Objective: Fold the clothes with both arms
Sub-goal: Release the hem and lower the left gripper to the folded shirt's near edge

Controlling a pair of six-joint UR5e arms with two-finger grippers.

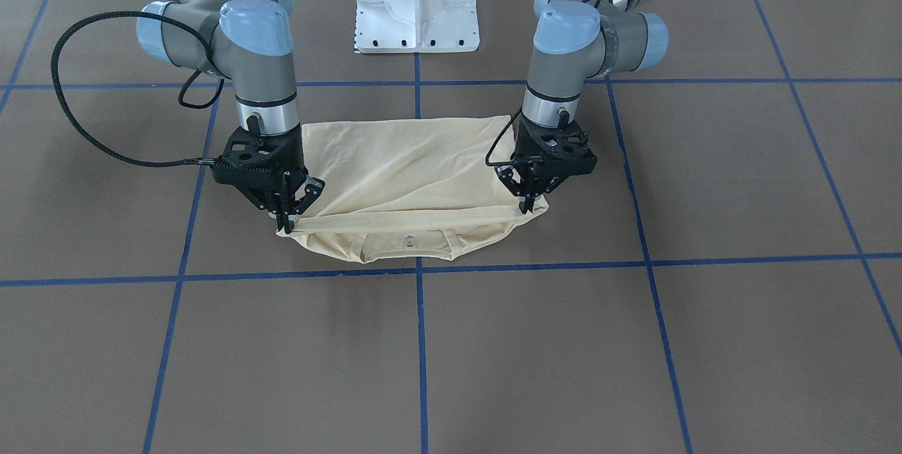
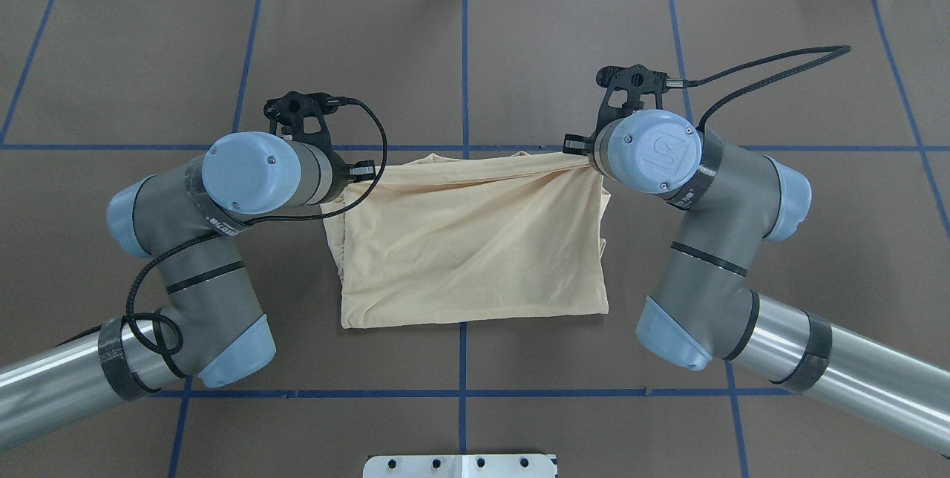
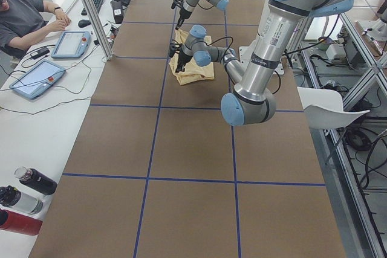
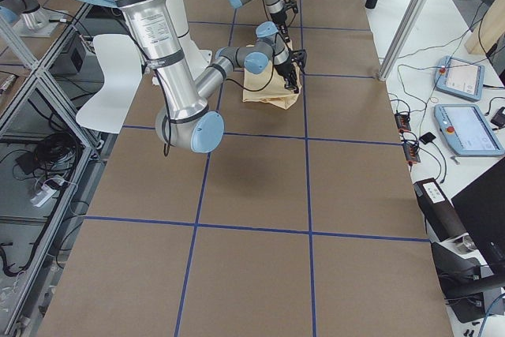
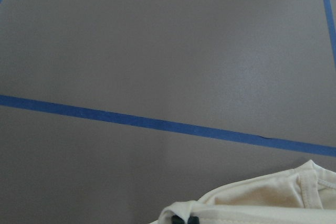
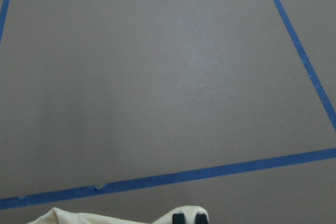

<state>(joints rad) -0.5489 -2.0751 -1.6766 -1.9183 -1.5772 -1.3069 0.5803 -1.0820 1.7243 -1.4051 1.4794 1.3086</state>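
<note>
The clothes are one pale cream-yellow shirt [image 1: 409,165], partly folded at the table's middle, also seen from above [image 2: 475,240]. Its far edge is pulled taut between both arms, just above the neck opening and its small white label [image 1: 406,237]. My left gripper [image 1: 527,209] is shut on one end of that edge, and my right gripper [image 1: 285,221] is shut on the other end. In the overhead view both wrists hide the fingers. Cream cloth [image 5: 262,205] bunches at the dark fingertips low in the left wrist view, and cloth [image 6: 63,217] shows likewise in the right wrist view.
The white pedestal base [image 1: 417,3] stands behind the shirt. Blue tape lines [image 1: 420,267] grid the brown table. A seated person [image 3: 24,19] and teach pendants [image 3: 36,77] are at a side desk, with bottles [image 3: 24,200] nearby. The pendants [image 4: 469,128] lie on that same desk.
</note>
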